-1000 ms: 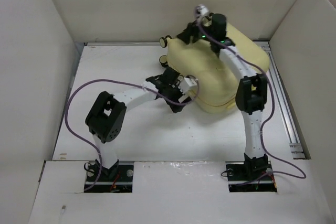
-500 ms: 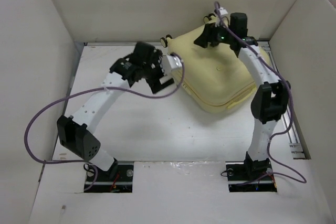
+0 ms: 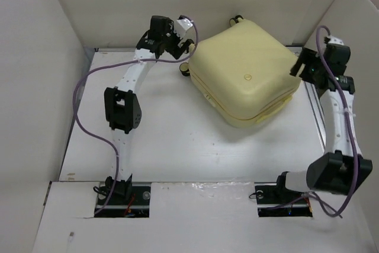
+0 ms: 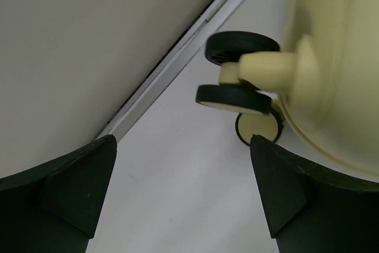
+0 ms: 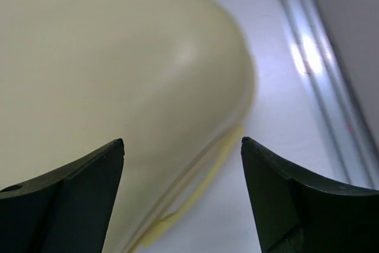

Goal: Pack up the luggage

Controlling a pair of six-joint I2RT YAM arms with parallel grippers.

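The luggage (image 3: 246,78), a pale yellow hard-shell suitcase, lies shut and flat at the back right of the white table (image 3: 166,140). My left gripper (image 3: 182,50) hovers open by its back left corner. In the left wrist view that gripper (image 4: 183,146) frames bare table, with the black wheels (image 4: 235,98) just ahead. My right gripper (image 3: 299,69) is open at the suitcase's right side. In the right wrist view the gripper (image 5: 182,143) spans the shell's rounded edge (image 5: 118,75) and its seam without touching. Neither gripper holds anything.
White walls (image 3: 59,39) close in the table on the left, back and right. A metal rail (image 3: 323,122) runs along the right edge, seen also in the right wrist view as a rail (image 5: 314,57). Another rail (image 4: 177,63) follows the back wall. Purple cables (image 3: 83,117) trail from both arms.
The left arm swung from the suitcase's front to its back left corner. The right arm left the top of the shell for its right side and its jaws widened. The shell now lies flat.
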